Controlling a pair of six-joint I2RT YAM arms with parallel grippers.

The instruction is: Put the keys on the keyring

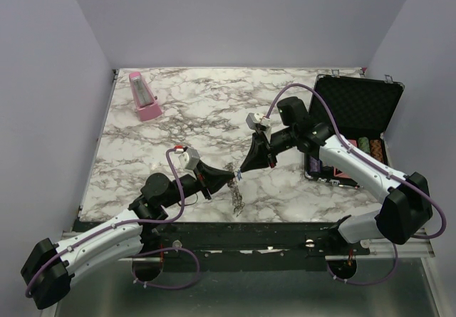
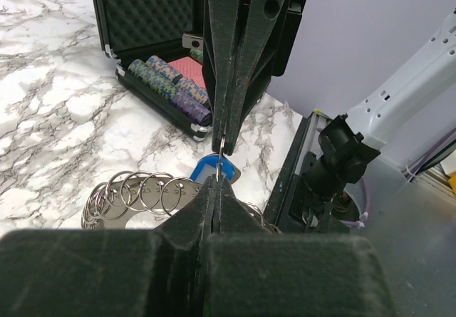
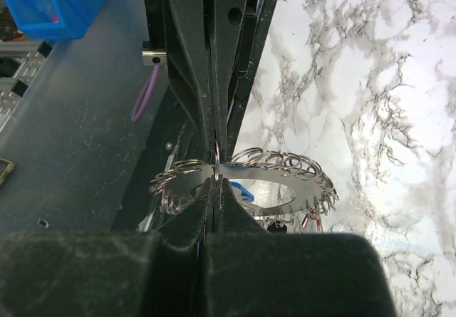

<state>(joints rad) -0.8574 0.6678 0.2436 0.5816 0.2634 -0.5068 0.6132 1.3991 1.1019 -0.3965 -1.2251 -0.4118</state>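
Observation:
The keyring [image 3: 299, 191], a flat grey ring with many small wire loops round its toothed rim, hangs above the table's near edge [image 1: 236, 194]. My left gripper [image 1: 231, 177] and right gripper [image 1: 242, 170] meet tip to tip, both shut on one small wire loop [image 2: 221, 148] of the keyring. In the left wrist view my left gripper [image 2: 217, 179] points up at the right fingers [image 2: 239, 60]. In the right wrist view my right gripper [image 3: 215, 182] faces the left fingers [image 3: 192, 60]. A blue-headed key [image 2: 205, 167] hangs just behind the tips. Red-headed keys [image 3: 311, 221] dangle under the far rim.
An open black case [image 1: 356, 103] with stacked round chips [image 2: 171, 85] stands at the right. At the back left is a pink wedge-shaped object [image 1: 144, 97]. A blue bin [image 3: 57, 3] lies beyond the table's near edge, beside the metal rail [image 1: 249, 235].

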